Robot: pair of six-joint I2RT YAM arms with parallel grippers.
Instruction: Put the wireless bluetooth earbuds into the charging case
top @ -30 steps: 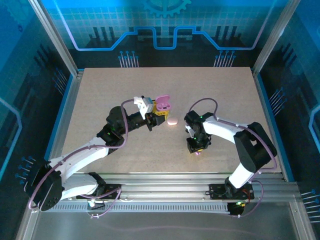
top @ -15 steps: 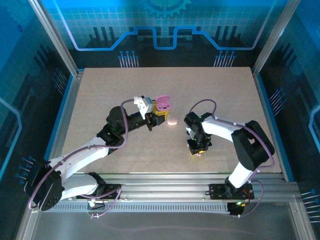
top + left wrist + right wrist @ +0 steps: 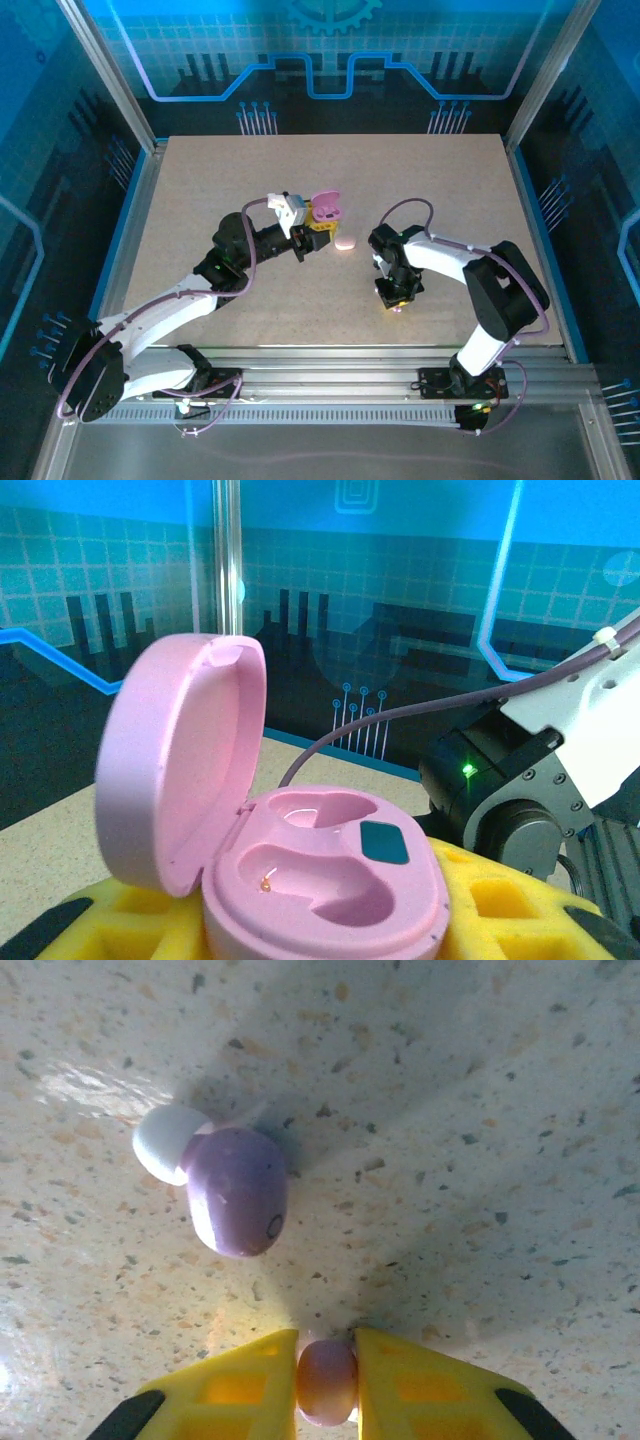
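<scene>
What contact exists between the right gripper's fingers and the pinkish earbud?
Touching. The right wrist view shows both fingers of the right gripper pressed against the pinkish earbud, no gap either side.

Case point(image 3: 325, 880) is sitting in left gripper point(image 3: 319, 222); earbud point(image 3: 327, 1380) is sitting between right gripper point(image 3: 327, 1365) fingers, second earbud point(image 3: 237, 1203) lying just beyond.

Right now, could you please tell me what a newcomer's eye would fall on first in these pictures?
The open pink case, lid up and both sockets empty, sits in the left pincer above mid-table. In the right wrist view, the right pincer pinches a pink earbud down at the table. A lilac earbud, white-tipped, lies loose just beyond it.
</scene>
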